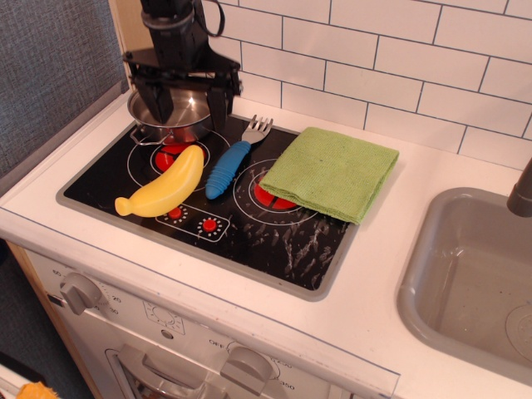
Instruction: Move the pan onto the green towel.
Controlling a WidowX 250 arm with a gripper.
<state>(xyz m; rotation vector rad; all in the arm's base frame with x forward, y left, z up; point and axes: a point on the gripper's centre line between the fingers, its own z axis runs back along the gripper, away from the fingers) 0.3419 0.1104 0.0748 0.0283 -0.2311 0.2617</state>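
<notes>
- The picture is bright and sharp except for the blurred gripper.
- White glare smears across the shiny black stove top.
- The steel pan shines with light spots.
- The green towel casts a small soft shadow along its front edge.

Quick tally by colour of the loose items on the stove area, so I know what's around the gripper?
Steel: 1, the pan, under the gripper
Yellow: 1, the banana
Blue handle: 1, the fork
Green: 1, the green towel
Total: 4
</notes>
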